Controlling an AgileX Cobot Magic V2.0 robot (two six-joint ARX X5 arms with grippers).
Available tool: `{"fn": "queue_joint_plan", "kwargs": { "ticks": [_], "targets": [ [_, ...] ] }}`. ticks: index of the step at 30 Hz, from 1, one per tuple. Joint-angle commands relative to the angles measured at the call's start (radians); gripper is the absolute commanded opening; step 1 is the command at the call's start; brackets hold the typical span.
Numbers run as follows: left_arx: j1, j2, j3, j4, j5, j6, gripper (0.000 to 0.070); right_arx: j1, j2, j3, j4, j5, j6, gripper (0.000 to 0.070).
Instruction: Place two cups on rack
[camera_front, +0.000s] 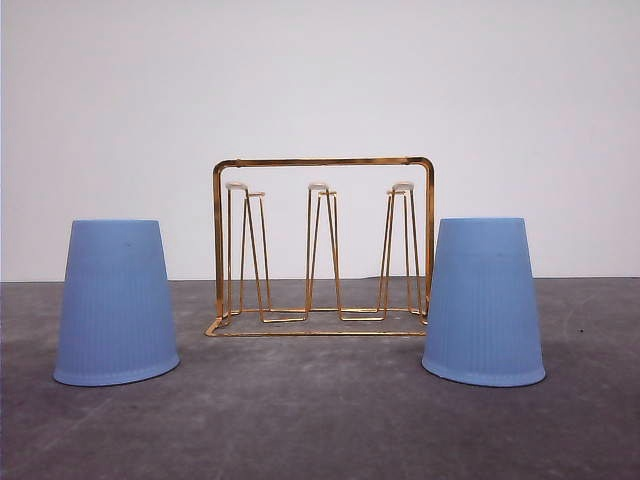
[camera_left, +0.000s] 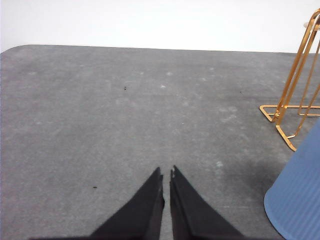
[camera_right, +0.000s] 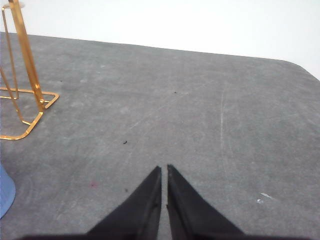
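1. In your front view, the rack (camera_front: 323, 245) stands upright at the middle of the grey table (camera_front: 320, 420), in front of a white wall (camera_front: 320, 80). Its three white-tipped pegs (camera_front: 319, 187) point up and carry nothing.
2. The left cup (camera_front: 116, 302) sits mouth-down on the table, left of the rack and nearer the camera. It stands apart from the rack.
3. The right cup (camera_front: 484, 300) sits mouth-down on the table, right of the rack and nearer the camera. In this view its lower left side overlaps the rack's right post; you cannot tell whether the two touch.
4. In your left wrist view, the left gripper (camera_left: 166, 172) hangs over bare table. Its black fingers (camera_left: 150, 200) are nearly together, leaving a narrow slit, and hold nothing. A corner of the rack (camera_left: 290, 107) and part of the left cup (camera_left: 297, 200) lie off to one side, apart from the fingers.
5. In your right wrist view, the right gripper (camera_right: 164, 168) hangs over bare table. Its fingers (camera_right: 187, 210) are nearly together and hold nothing. A corner of the rack (camera_right: 30, 95) and a sliver of the right cup (camera_right: 5, 195) show at the picture's edge.
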Motion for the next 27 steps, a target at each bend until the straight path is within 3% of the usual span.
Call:
{"fn": "queue_joint_plan", "kwargs": {
  "ticks": [1,27],
  "targets": [
    [0.003,0.000,-0.015,-0.006,-0.003,-0.007,0.0003,0.000,-0.001,-0.002,0.013,0.003,0.003,0.0018],
    [0.003,0.000,-0.015,-0.006,-0.003,-0.008,0.0003,0.000,-0.001,-0.002,0.013,0.003,0.003,0.0018]
  ]
}}
